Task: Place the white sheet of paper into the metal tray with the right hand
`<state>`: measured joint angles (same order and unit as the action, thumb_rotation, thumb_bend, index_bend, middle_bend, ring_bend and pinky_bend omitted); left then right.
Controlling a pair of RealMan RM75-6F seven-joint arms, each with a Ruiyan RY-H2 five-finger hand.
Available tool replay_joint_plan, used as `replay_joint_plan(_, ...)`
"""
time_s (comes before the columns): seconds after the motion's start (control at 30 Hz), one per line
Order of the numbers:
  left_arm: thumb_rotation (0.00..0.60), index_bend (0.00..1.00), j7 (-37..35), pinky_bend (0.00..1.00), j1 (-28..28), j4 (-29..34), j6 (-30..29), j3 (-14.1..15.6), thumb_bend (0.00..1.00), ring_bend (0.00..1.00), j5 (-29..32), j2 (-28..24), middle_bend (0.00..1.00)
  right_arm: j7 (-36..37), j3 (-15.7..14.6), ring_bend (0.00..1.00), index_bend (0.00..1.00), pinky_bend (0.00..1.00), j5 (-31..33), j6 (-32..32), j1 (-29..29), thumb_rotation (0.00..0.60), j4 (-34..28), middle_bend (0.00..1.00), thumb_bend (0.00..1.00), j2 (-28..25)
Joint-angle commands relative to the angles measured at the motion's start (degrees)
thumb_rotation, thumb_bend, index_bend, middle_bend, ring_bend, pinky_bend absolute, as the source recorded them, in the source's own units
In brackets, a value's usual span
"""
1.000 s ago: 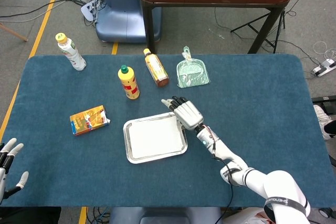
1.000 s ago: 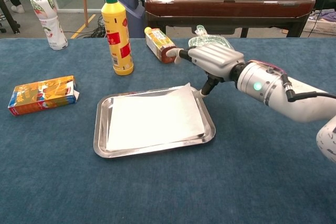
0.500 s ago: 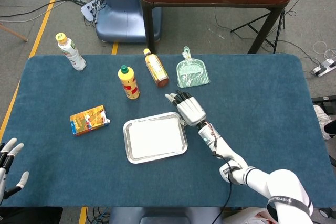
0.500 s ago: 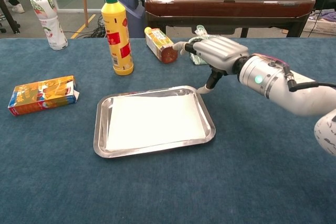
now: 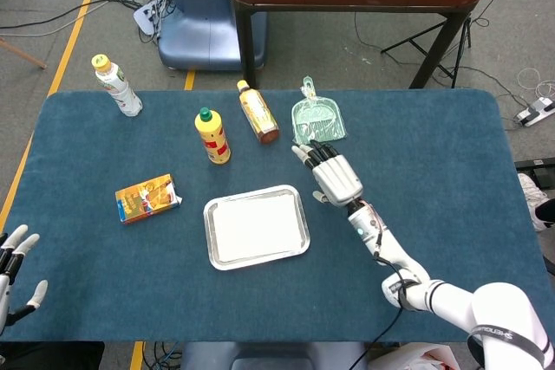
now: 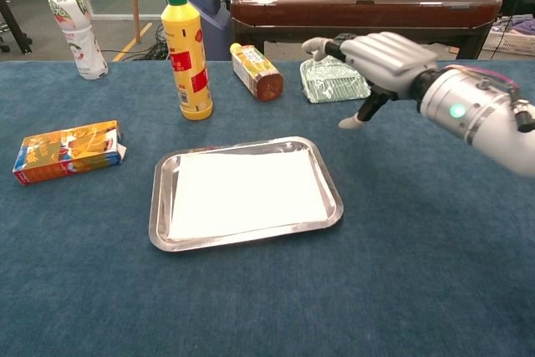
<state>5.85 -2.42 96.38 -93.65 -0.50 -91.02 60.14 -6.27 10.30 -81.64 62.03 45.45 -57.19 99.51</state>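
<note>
The white sheet of paper (image 5: 256,225) (image 6: 247,191) lies flat inside the metal tray (image 5: 211,253) (image 6: 332,212) near the middle of the blue table. My right hand (image 5: 334,176) (image 6: 383,62) hovers to the right of the tray and above the table, empty, with its fingers spread and the thumb hanging down. It touches neither tray nor paper. My left hand (image 5: 16,266) shows only at the head view's lower left edge, fingers spread, holding nothing.
Behind the tray stand a yellow bottle (image 5: 212,136) (image 6: 186,53), a brown bottle lying on its side (image 5: 257,112) (image 6: 256,71) and a green dustpan (image 5: 317,119) (image 6: 332,80). An orange box (image 5: 147,197) (image 6: 68,150) lies left; a white bottle (image 5: 116,85) (image 6: 75,24) far left.
My right hand has let go of the paper's corner, lifted and moved to the right. The raised corner of the sheet has settled flat in the tray.
</note>
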Motion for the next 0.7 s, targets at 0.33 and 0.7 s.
replay_joint_plan(0.33, 0.6, 0.17, -0.3, 0.01, 0.85, -0.45, 0.59, -0.4, 0.31, 0.06, -0.29, 0.4, 0.08, -11.04, -4.92, 0.18, 0.11, 0.25, 2.17, 12.67, -16.07, 0.6, -26.51, 0.26, 0.16, -22.14)
replay_joint_plan(0.7, 0.6, 0.17, -0.22, 0.01, 1.49, 0.05, 1.02, -0.27, 0.31, 0.06, -1.13, 0.39, 0.08, -12.05, -10.46, 0.18, 0.11, 0.25, 2.24, 21.8, -28.37, 0.6, -36.71, 0.26, 0.16, -32.72)
